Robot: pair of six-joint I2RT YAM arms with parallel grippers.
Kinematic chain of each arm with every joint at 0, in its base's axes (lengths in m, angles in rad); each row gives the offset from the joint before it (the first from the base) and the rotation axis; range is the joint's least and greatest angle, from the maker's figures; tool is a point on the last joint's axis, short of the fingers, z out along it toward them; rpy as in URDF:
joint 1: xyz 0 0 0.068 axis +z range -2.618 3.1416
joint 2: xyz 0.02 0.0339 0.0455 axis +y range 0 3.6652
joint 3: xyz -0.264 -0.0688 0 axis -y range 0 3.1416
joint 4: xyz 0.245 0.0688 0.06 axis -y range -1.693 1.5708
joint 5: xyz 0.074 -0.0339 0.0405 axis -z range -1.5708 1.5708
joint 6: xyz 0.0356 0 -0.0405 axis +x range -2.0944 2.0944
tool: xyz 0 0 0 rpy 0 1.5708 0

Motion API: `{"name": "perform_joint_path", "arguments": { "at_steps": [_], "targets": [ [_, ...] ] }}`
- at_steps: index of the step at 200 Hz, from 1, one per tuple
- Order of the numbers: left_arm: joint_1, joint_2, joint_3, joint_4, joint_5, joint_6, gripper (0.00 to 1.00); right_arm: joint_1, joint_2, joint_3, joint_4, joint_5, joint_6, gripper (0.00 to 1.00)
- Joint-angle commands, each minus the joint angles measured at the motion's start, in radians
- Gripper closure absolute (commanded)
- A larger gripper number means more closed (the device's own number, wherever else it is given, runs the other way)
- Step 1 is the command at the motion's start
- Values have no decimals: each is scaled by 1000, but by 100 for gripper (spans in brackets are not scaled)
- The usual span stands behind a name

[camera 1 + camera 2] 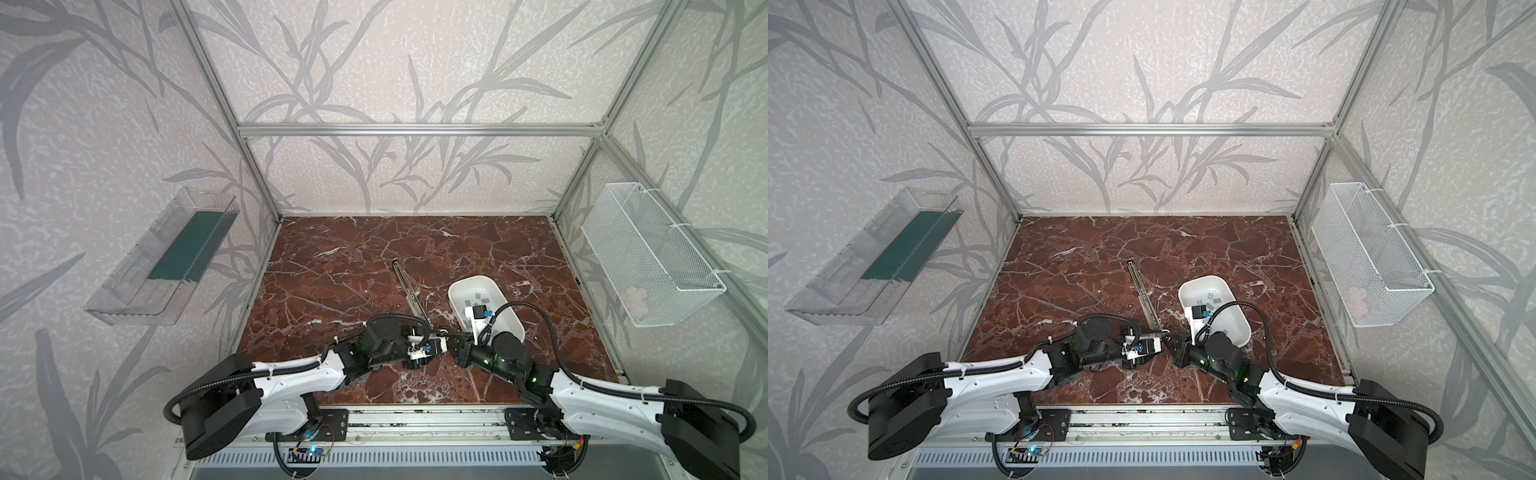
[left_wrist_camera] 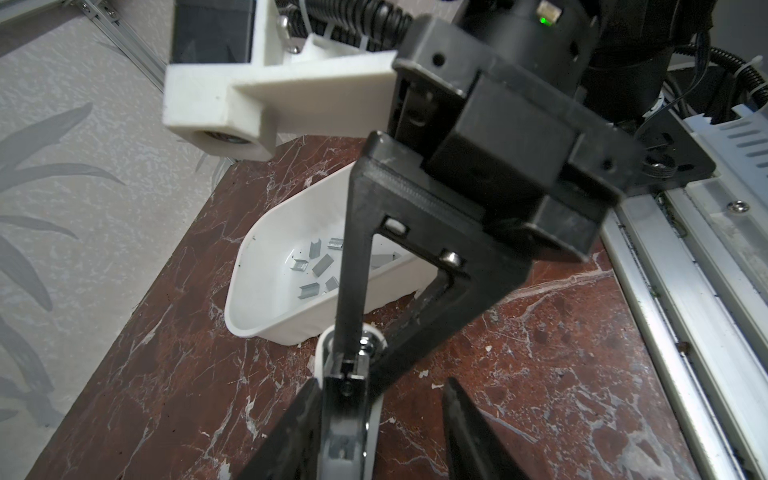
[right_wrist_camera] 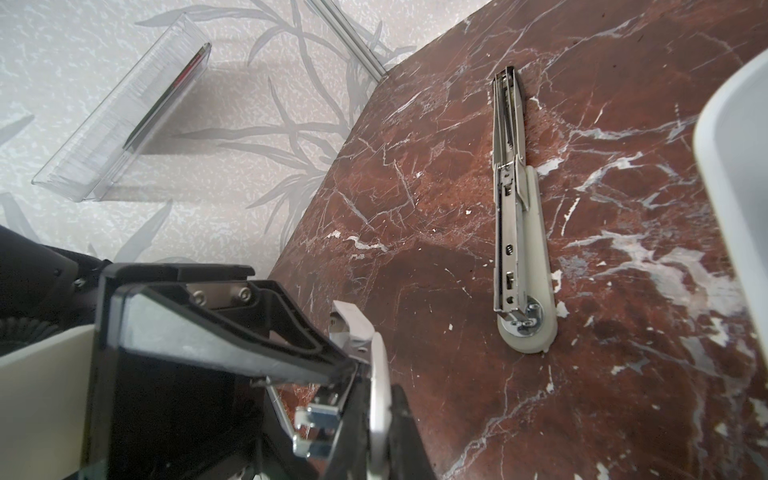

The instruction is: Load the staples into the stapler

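Staples (image 2: 322,266) lie loose in the white tub (image 2: 274,224), while just beside the tub the right end effector (image 2: 360,347) is clamped on one end of the stapler (image 2: 345,419), likely steadying it so the left end effector (image 2: 380,390), its jaws apart astride the body, can open it.

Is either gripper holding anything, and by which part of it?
The right gripper pinches a stapler by one end; the left gripper stands open around its body.
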Motion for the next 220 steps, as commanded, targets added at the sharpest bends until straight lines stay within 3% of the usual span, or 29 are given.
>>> {"name": "perform_joint_path", "arguments": {
  "at_steps": [1, 33, 77, 128, 157, 220],
  "targets": [
    [-3, 27, 23, 25, -15, 41, 57, 9, 17, 39, 79, -12, -1, 100],
    [-3, 62, 22, 41, -82, 76, 64, 14, 17, 40, 79, -11, -5, 100],
    [-1, 78, 21, 38, -134, 117, 64, 20, 29, 46, 80, -32, 2, 100],
    [8, 69, 18, -15, -176, 206, 82, 24, 22, 59, 59, -18, -8, 97],
    [30, 57, 19, -50, -166, 230, 86, 24, -30, 54, -1, 1, -19, 95],
    [114, 64, 65, -138, -117, 261, 87, 22, -278, 26, -225, 97, -67, 67]
  ]
}}
